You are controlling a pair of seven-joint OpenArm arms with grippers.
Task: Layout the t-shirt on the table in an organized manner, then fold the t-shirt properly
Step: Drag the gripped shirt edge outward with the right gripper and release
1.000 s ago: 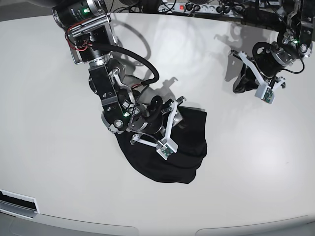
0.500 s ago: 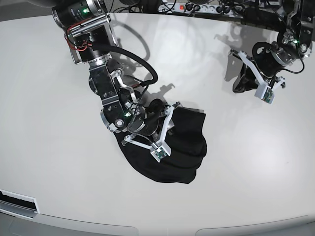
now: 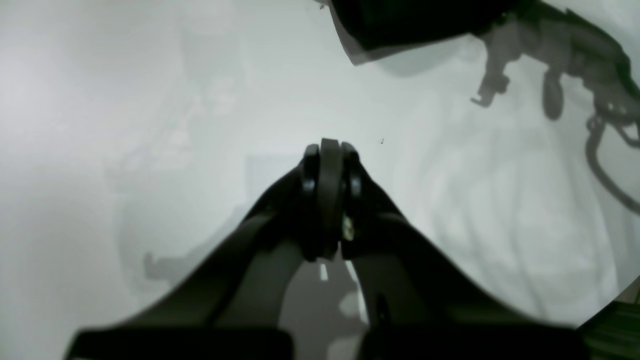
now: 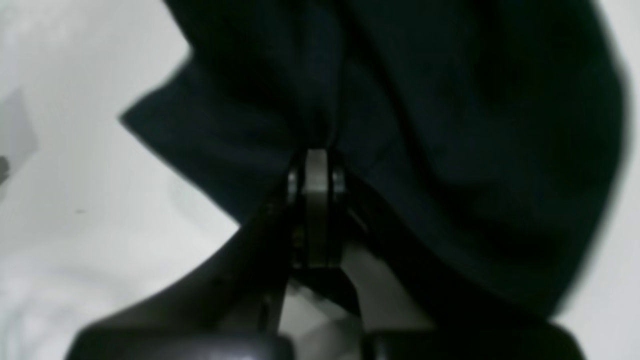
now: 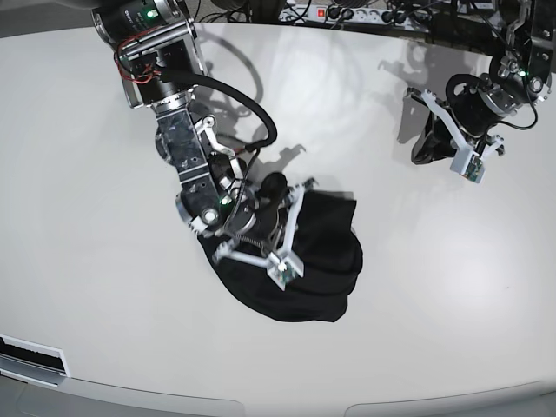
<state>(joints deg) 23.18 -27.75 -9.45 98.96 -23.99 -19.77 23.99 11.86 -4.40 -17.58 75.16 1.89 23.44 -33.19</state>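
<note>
right tool (image 4: 316,165): a second ago spread over the heap, now clenched on a pinch of the t-shirt (image 5: 321,252).
t-shirt: still a crumpled black mound mid-desk (image 5: 87,217), not yet laid out.
meaning: likely ready for a lift or drag to open it.
left tool (image 3: 327,165): clenched, empty, unmoved, well apart above bare desk.
</note>
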